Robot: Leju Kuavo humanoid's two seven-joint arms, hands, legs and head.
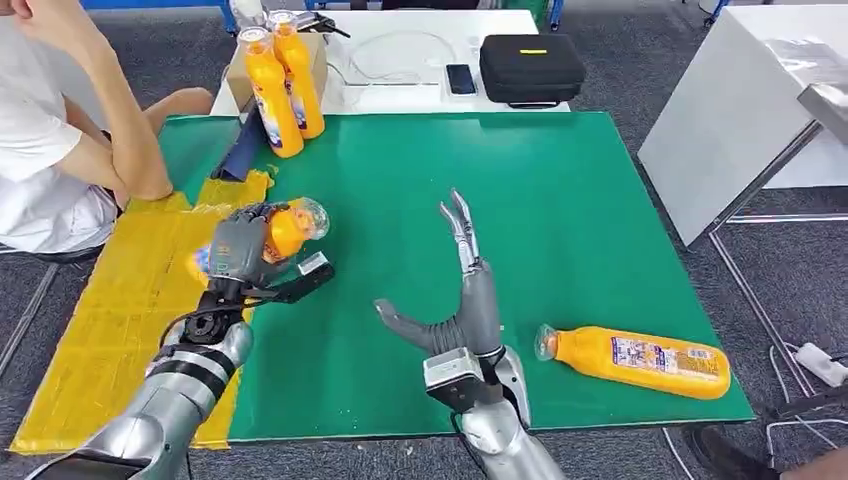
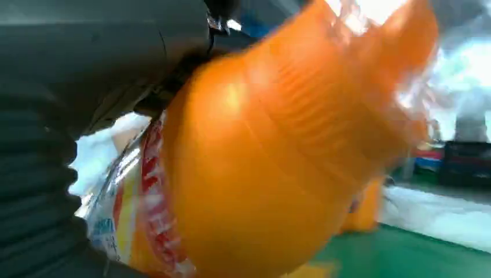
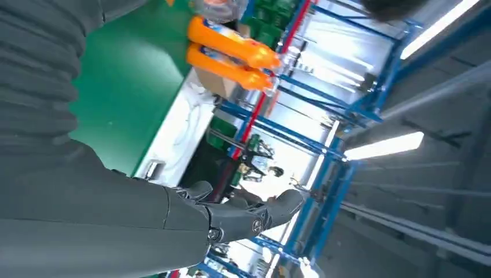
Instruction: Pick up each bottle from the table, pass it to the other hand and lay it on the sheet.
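My left hand (image 1: 240, 250) grips an orange bottle (image 1: 285, 228) with a clear cap, held above the edge where the yellow sheet (image 1: 120, 310) meets the green mat (image 1: 560, 200). The left wrist view has this bottle (image 2: 272, 145) pressed close against the hand, blurred. My right hand (image 1: 462, 300) stands open over the middle of the mat, fingers pointing up and away, thumb out to the left; the right wrist view has its fingers (image 3: 243, 214) empty. A second orange bottle (image 1: 635, 360) lies on its side at the mat's near right. Two more bottles (image 1: 283, 85) stand upright at the far left.
A person in a white shirt (image 1: 40, 150) sits at the left, an arm resting on the sheet's far end. Behind the mat a white table carries a black case (image 1: 530, 65), a phone (image 1: 461, 78) and a cardboard box. Another white table (image 1: 740, 110) stands at the right.
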